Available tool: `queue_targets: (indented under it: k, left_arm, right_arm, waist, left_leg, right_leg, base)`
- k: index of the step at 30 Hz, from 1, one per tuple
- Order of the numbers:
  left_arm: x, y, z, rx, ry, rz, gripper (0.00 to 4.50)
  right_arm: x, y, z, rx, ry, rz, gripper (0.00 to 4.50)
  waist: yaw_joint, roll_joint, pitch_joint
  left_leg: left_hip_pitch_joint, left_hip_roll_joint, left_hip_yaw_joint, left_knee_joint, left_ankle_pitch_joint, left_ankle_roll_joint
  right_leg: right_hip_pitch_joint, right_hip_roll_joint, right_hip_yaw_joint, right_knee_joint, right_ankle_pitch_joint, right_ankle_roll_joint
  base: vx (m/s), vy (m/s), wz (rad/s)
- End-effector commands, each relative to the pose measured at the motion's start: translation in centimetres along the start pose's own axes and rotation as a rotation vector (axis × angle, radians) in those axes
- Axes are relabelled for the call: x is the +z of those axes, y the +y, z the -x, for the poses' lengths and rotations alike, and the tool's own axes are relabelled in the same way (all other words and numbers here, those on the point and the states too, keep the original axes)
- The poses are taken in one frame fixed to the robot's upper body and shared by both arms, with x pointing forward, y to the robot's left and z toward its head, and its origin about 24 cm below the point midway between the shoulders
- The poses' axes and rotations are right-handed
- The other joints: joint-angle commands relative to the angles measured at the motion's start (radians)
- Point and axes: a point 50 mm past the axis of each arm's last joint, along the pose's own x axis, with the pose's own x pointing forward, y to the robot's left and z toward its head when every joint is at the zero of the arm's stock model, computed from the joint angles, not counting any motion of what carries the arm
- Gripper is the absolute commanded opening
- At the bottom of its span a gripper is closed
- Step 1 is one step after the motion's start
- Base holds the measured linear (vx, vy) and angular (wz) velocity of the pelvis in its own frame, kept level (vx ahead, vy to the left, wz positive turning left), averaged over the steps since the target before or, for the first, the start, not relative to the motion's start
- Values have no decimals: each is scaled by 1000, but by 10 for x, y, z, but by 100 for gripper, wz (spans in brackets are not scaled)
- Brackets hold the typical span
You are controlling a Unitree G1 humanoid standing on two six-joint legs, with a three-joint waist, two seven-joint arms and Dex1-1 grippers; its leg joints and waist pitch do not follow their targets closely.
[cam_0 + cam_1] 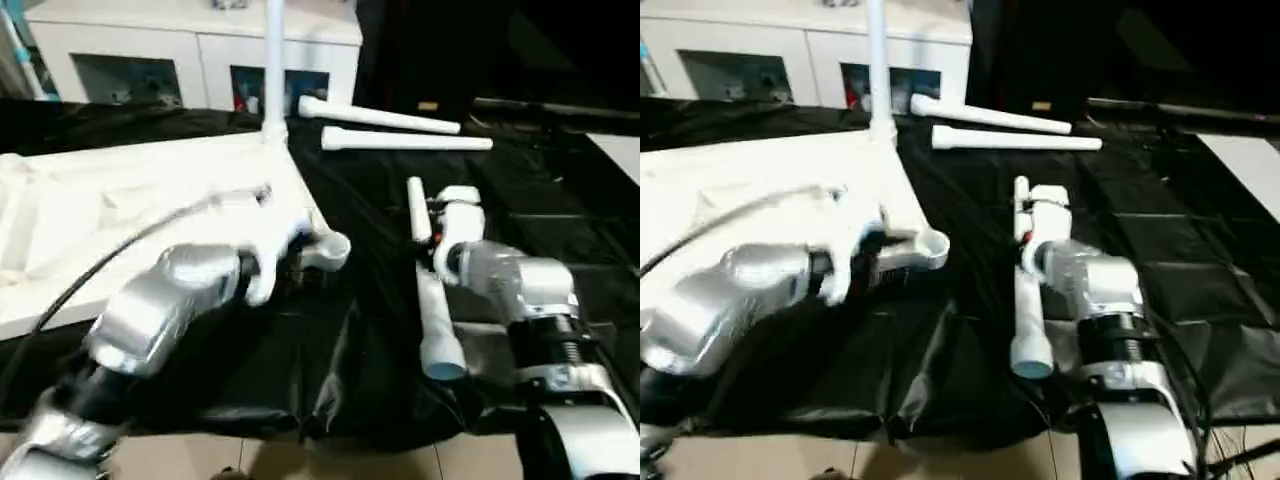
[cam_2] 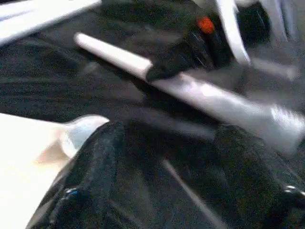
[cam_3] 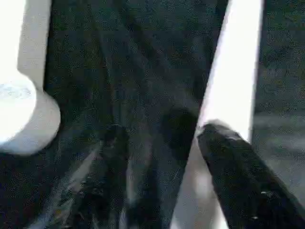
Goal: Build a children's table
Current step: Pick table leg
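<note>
Beside the right hand (image 1: 428,222), fingers spread, lies a long white tapered tube leg (image 1: 430,300); left hand (image 2: 167,191), spread, nears the white plastic tabletop's round corner socket (image 1: 328,250).

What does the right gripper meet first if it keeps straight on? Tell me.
Likely the white leg lying on the black sheet: the right gripper points down at it, one finger already over it. Depth unclear.

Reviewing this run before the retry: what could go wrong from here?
1. The right gripper is at the loose leg with a finger on top, not around it; closing could roll it away.
2. The standing leg in the tabletop could be knocked by the left arm.
</note>
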Motion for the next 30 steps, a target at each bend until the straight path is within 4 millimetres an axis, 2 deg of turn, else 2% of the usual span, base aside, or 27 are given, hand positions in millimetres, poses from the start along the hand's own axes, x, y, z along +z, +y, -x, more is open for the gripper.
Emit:
queue_targets:
  k: [1, 3, 6, 8, 10, 13, 17, 21, 22, 26, 29, 30]
  left_arm:
    - [0, -7, -2, -37, 21, -53, 393]
    - [-2, -9, -2, -42, 33, -64, 402]
    - [-3, -10, -1, -47, 35, -72, 436]
    - [-4, -11, -1, -50, 34, -81, 445]
    - [-4, -10, 0, -48, 36, -86, 448]
    - [-5, -10, 1, -47, 40, -93, 450]
    - [-5, -8, 3, -43, 40, -97, 450]
    - [-5, -8, 4, -42, 38, -98, 450]
    - [-5, -8, 4, -43, 38, -99, 450]
    - [-4, -9, 5, -62, 41, -108, 450]
    - [-4, -10, 5, -66, 39, -110, 450]
    - [-3, -10, 5, -66, 37, -111, 450]
  right_arm:
    - [-11, -2, -4, -22, 62, -29, 293]
    - [-12, -4, -4, -56, 56, 2, 302]
    - [-7, -3, -3, -68, 34, 34, 336]
    - [7, -2, 2, -81, -23, 54, 353]
    - [12, -3, 4, -89, -39, 59, 361]
    - [21, -5, 10, -108, -58, 76, 391]
    - [23, -9, 18, -139, -53, 91, 431]
    - [14, -20, 20, -192, -11, 81, 446]
    - [11, -21, 20, -200, 1, 79, 446]
    - [-24, -24, 16, -156, 166, 39, 446]
    - [-33, -25, 15, -153, 202, 20, 446]
    - [-39, -27, 14, -154, 221, 7, 429]
  waist:
    - [-2, -2, -66]
    - [-2, 2, -66]
    - [-1, 1, -64]
    - [-1, 0, -65]
    - [-2, 2, -66]
    - [-2, -2, -67]
    - [-2, -2, -66]
    - [-2, 0, -66]
    - [-1, 5, -66]
    - [-1, 4, -67]
    - [-1, 5, -68]
    - [-2, 5, -67]
  left_leg:
    - [14, 9, 4, -71, -183, -62]
    - [15, 9, 5, -70, -185, -67]
    - [17, 9, 4, -73, -213, -78]
    - [15, 8, 3, -72, -210, -80]
    - [14, 7, 3, -72, -207, -79]
    - [14, 7, 4, -70, -191, -76]
    - [14, 5, 5, -70, -179, -74]
    - [16, 5, 5, -70, -192, -78]
    - [17, 5, 4, -69, -197, -80]
    - [15, 5, 4, -69, -194, -77]
    - [14, 6, 3, -70, -194, -78]
    - [16, 6, 3, -70, -203, -78]
  right_leg:
    - [46, -56, 36, -70, -214, -111]
    - [44, -56, 37, -70, -217, -111]
    - [43, -55, 36, -73, -252, -107]
    - [44, -56, 37, -72, -246, -102]
    - [45, -55, 38, -71, -237, -102]
    - [47, -54, 38, -69, -214, -102]
    - [47, -50, 38, -68, -200, -101]
    - [45, -52, 38, -70, -219, -100]
    - [44, -52, 39, -70, -221, -101]
    - [48, -51, 39, -71, -201, -108]
    - [49, -52, 38, -69, -189, -115]
    - [47, -52, 38, -71, -205, -115]
  base:
    - [0, 0, 0]
    - [0, 0, 0]
    - [0, 0, 0]
    - [0, 0, 0]
    - [0, 0, 0]
    - [0, 0, 0]
    - [0, 0, 0]
    - [0, 0, 0]
    - [0, 0, 0]
    - [0, 0, 0]
    - [0, 0, 0]
    - [0, 0, 0]
